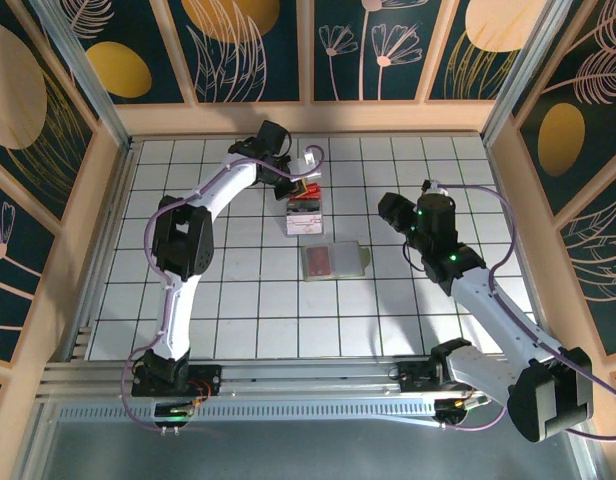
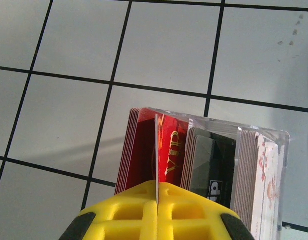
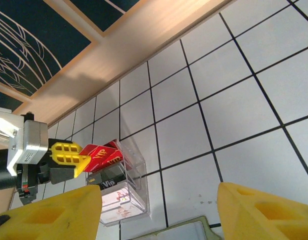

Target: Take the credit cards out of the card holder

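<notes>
Top view: the left gripper [image 1: 304, 183] hangs over the clear card box [image 1: 306, 222]. The open card holder [image 1: 358, 258] lies just nearer than the box, with a red-brown card [image 1: 320, 262] on it.

Left wrist: the jaws pinch a thin card [image 2: 156, 150] edge-on above the box's gold-lettered "VIP" cards [image 2: 173, 155]. It is probably being deposited, so the next move is to release it.

Right wrist: the right gripper [image 3: 159, 195] is spread wide and empty.

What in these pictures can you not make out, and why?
Left wrist: face of the held card, seen edge-on; near end of the box, behind the left fingers.
Right wrist: most of the card holder, cut off by the bottom edge.
Top: print on the holder's brown card, too small.
</notes>
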Tool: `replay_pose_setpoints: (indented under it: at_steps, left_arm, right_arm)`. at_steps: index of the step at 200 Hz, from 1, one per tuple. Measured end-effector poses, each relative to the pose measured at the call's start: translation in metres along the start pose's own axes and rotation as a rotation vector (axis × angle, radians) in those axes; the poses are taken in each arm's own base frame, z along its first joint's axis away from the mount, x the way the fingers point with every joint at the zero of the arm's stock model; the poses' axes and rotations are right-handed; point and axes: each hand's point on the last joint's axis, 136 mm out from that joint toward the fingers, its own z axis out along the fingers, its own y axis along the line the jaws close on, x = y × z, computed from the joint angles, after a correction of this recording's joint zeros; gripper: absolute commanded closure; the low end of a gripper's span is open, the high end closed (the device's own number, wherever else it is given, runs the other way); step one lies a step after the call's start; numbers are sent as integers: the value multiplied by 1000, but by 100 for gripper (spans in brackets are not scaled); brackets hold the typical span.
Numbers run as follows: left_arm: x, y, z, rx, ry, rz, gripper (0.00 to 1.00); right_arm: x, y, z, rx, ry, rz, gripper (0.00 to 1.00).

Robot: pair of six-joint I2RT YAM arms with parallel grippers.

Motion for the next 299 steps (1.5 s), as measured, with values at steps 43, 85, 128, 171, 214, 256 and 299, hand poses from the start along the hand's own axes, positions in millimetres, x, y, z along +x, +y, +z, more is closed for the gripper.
replay_pose_setpoints:
  at_steps: [43, 85, 128, 171, 214, 256, 299]
  left_arm:
    - [3, 3, 7, 8, 15, -4, 100]
    - [7, 4, 8, 1, 37, -5, 100]
    - [10, 10, 12, -6, 56, -12, 100]
    - [13, 13, 19, 0, 73, -47, 86]
    - [0, 22, 9, -26, 55, -65, 73]
    - [-4, 23, 3, -33, 52, -90, 68]
    - [-25, 16, -37, -72, 3, -133, 49]
  right_arm:
    - [0, 0, 0, 0, 0, 0, 37]
    - [-1, 1, -1, -3, -4, 1, 37]
    - [0, 0, -1, -2, -1, 1, 36]
    - [6, -1, 0, -11, 19, -2, 29]
    - [14, -1, 5, -11, 50, -15, 1]
    - [32, 9, 14, -6, 105, -71, 1]
    - [56, 30, 25, 28, 163, -188, 1]
